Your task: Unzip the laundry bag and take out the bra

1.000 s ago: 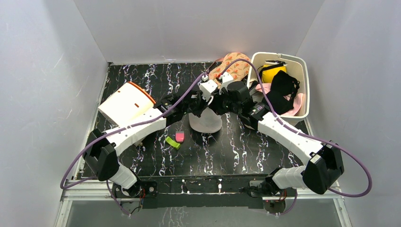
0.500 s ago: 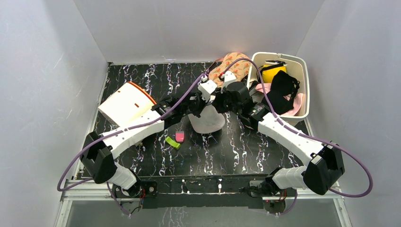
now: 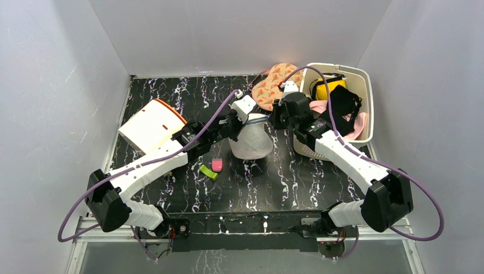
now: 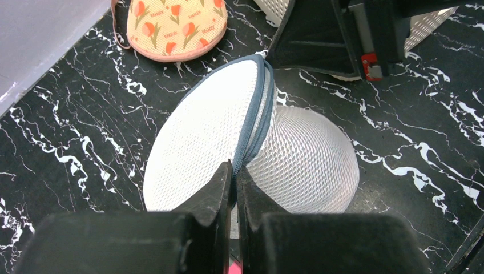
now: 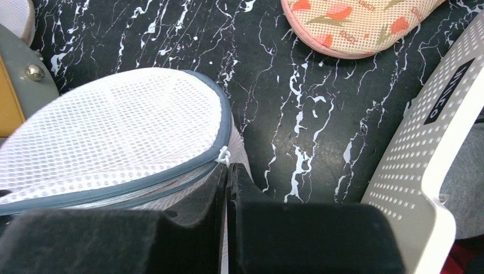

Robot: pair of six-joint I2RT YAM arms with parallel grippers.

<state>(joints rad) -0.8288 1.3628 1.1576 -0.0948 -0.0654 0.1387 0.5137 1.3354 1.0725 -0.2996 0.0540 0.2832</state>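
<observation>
The laundry bag (image 3: 251,141), a white mesh drum with a grey zipper rim, hangs tilted between my grippers above the black marble table (image 3: 297,182). My left gripper (image 3: 240,124) is shut on the grey zipper rim (image 4: 251,134) at the bag's near edge (image 4: 235,169). My right gripper (image 3: 275,117) is shut at the opposite rim (image 5: 227,170), with the white zipper pull (image 5: 224,154) showing right at its fingertips. The round lid panel (image 4: 200,131) faces up and left. The bra is hidden; the mesh shows nothing inside.
A floral padded fabric piece (image 3: 277,80) lies behind the bag. A white slotted basket (image 3: 349,67) with black, pink and yellow items stands at the back right, close to my right arm. A white box with an orange rim (image 3: 151,123) sits left. Green and pink clips (image 3: 212,168) lie in front.
The left jaws closed onto the zipper rim. Both grippers moved apart, the right one toward the basket, and the bag now stands rounder and lifted between them.
</observation>
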